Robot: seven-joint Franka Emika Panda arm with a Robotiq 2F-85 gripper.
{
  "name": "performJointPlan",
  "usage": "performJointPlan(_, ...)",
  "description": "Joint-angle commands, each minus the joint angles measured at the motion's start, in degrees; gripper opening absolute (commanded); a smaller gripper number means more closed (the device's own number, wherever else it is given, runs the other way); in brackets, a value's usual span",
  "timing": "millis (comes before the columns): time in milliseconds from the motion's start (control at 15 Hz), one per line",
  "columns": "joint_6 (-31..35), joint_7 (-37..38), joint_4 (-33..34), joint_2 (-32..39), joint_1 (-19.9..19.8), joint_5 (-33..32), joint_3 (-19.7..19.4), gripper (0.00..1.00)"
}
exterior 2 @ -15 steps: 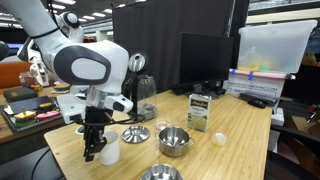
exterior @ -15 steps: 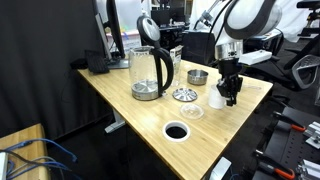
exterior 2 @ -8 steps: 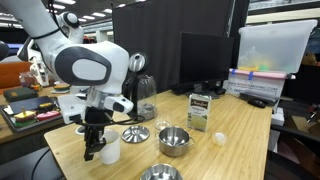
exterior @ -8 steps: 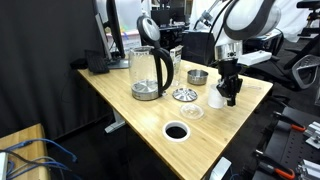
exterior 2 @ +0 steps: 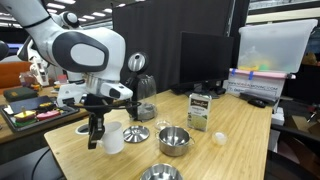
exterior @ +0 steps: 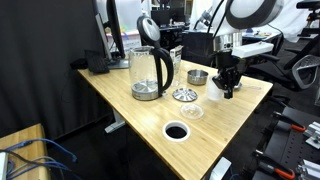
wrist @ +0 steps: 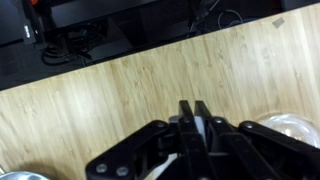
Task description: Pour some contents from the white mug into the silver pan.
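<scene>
The white mug (exterior: pixel 213 96) hangs from my gripper (exterior: pixel 226 90) by its handle, a little above the wooden table, roughly upright. In an exterior view the mug (exterior 2: pixel 114 138) sits just right of the gripper (exterior 2: pixel 97 136). The silver pan (exterior: pixel 192 112) lies on the table in front of the mug; in an exterior view it (exterior 2: pixel 160 173) is at the bottom edge. In the wrist view the fingers (wrist: pixel 195 112) are nearly together, with a bit of white between the linkages; the pan's rim (wrist: pixel 292 124) shows at the bottom left.
A glass kettle (exterior: pixel 150 72) stands to the left. A ridged metal disc (exterior: pixel 183 95) and a deeper metal tin (exterior: pixel 197 76) lie near the mug. A round cable hole (exterior: pixel 176 131) is in the table (exterior: pixel 130 110). A box (exterior 2: pixel 200 112) and a small white ball (exterior 2: pixel 219 138) are nearby.
My gripper has risen with the mug, lifting it off the table. The other objects have not moved.
</scene>
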Motion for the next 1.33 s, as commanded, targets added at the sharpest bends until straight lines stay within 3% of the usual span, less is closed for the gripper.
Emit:
performJointPlan(0,-4.3,13.2,0.0,-4.1,-0.5,-1.9,1.2,0.02)
performJointPlan(200,-9.4,20.4,0.8,-5.1,-0.7,0.7,2.0,0.02)
performJointPlan(400,-10.6,22.9,1.1,-5.1,-0.7,5.8,1.5,0.02)
performJointPlan(467,-10.0,23.0,0.8,-5.6,-0.5,6.0,1.8,0.02)
performJointPlan(533,-8.7,21.8,0.3,-5.1,-0.6,4.6,1.9,0.09)
performJointPlan(933,-8.7,22.5,0.4,-5.1,-0.6,5.3,1.9,0.09)
performJointPlan(1000,-8.7,22.5,0.4,-5.1,-0.6,5.3,1.9,0.02)
performJointPlan(1267,-9.7,24.2,1.2,-4.8,-1.9,8.2,0.4,0.02)
